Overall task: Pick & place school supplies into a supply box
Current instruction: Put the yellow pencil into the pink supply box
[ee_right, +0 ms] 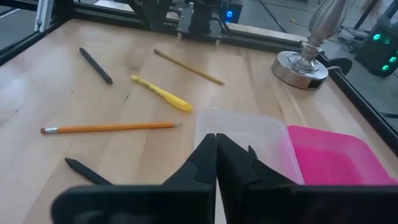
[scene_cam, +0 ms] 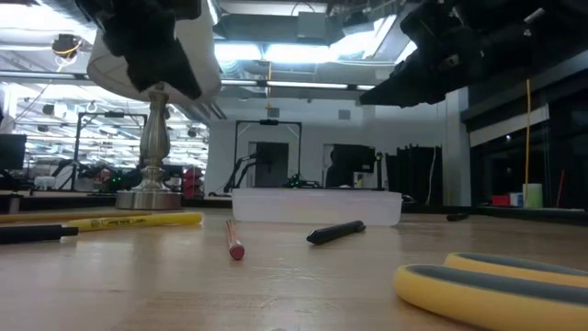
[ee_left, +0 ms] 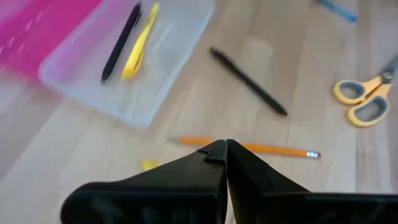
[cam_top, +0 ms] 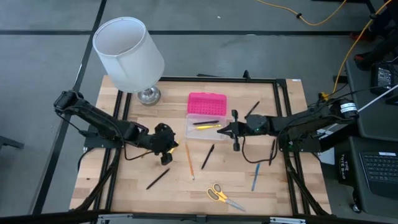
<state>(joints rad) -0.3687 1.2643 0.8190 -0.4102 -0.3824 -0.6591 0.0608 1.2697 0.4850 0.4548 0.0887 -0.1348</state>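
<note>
Fingers of both arms pressed shut, nothing held; supply box open at centre of the surface.

Left fingers (cam_top: pixel 166 149) closed and empty, at 9 o'clock from the supply box (cam_top: pixel 206 127). Right fingers (cam_top: pixel 225 130) closed and empty, at the box's 3 o'clock edge. Box: clear shallow tray, bright pink lid (cam_top: pixel 208 102) folded back flat at 12 o'clock. Inside lie a black pen (ee_left: pixel 120 43) and a yellow pen (ee_left: pixel 140 42), side by side. Loose on the surface (cam_top: pixel 130 186): an orange pencil (cam_top: pixel 189 160) and another black pen (cam_top: pixel 208 156) at 6 o'clock from the box, yellow-handled scissors (cam_top: pixel 222 196) further toward 6, a blue pen (cam_top: pixel 255 177) at 5 o'clock.
</note>
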